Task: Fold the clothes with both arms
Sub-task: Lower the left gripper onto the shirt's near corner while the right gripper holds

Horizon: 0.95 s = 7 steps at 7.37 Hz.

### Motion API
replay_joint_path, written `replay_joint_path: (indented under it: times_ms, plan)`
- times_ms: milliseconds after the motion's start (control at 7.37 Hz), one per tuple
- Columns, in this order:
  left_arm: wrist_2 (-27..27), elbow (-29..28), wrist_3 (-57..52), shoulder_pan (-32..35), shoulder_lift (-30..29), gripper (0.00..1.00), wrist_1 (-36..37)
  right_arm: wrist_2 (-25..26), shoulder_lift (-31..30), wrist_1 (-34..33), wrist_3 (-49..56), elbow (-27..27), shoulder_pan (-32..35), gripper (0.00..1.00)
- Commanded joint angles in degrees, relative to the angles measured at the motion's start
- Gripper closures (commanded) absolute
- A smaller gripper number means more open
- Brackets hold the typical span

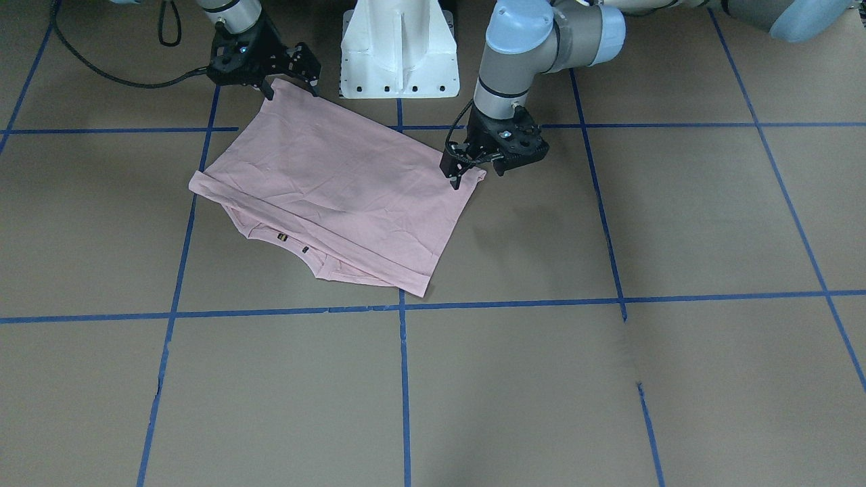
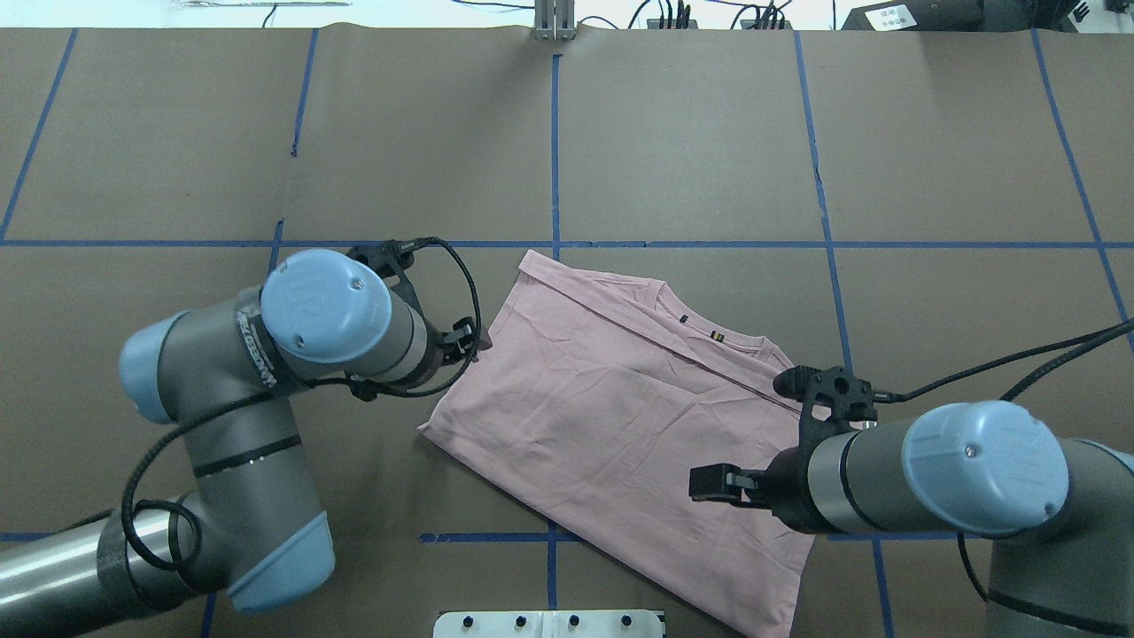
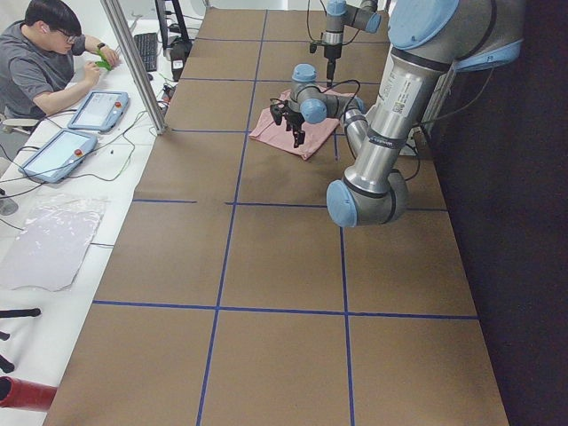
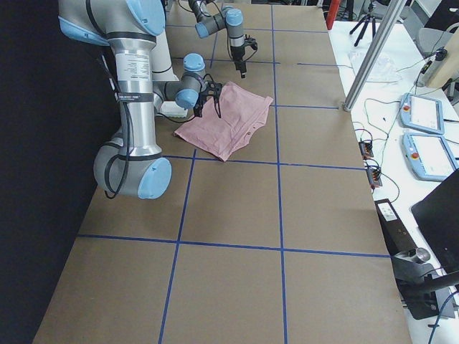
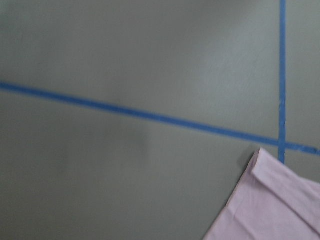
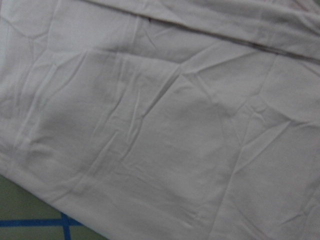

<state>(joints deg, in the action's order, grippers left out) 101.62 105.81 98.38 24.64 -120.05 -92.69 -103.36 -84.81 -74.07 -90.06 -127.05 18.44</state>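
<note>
- Jaws of left gripper (image 1: 479, 178) spread apart, gripping nothing, straddling the T-shirt (image 1: 338, 189) corner at centre right of the front-facing view.
- Jaws of right gripper (image 1: 292, 93) also spread wide, either side of the shirt's top corner, upper left.
- T-shirt lies folded, plain pink side up, flat on the table (image 1: 609, 372), upper centre.
- Blue tape lines (image 1: 514, 303) run just beside its lower corner.

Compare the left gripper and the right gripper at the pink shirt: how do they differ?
The left gripper sits at a side corner of the T-shirt, mostly over bare table; the right gripper hangs above the cloth on the side towards the white pedestal. The left wrist view shows mostly table, the right wrist view almost all cloth. Both look open, clamping nothing.
</note>
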Motion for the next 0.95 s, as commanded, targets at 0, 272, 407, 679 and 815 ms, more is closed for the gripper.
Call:
replay_joint_path:
  times_ms: [0, 272, 407, 679, 815]
  plan:
    - [-4.3, -2.1, 7.9, -5.9, 0.2, 0.04, 0.7, 0.1, 0.5, 0.0, 0.3, 0.4, 4.2, 0.00]
    - [-4.8, -2.5, 8.0, -5.9, 0.6, 0.07, 0.7, 0.2, 0.6, 0.0, 0.4, 0.6, 4.7, 0.00]
    - [-4.9, -2.6, 8.0, -5.8, 1.1, 0.09, 0.7, 0.2, 0.6, 0.0, 0.4, 0.7, 4.7, 0.00]
    - [-6.0, -2.6, 7.9, -5.7, 1.8, 0.18, 0.7, 0.1, 0.7, 0.0, 0.3, 0.7, 4.7, 0.00]
    - [-6.0, -2.6, 8.0, -5.7, 1.8, 0.29, 0.7, 0.2, 0.9, 0.0, 0.3, 0.7, 4.7, 0.00]
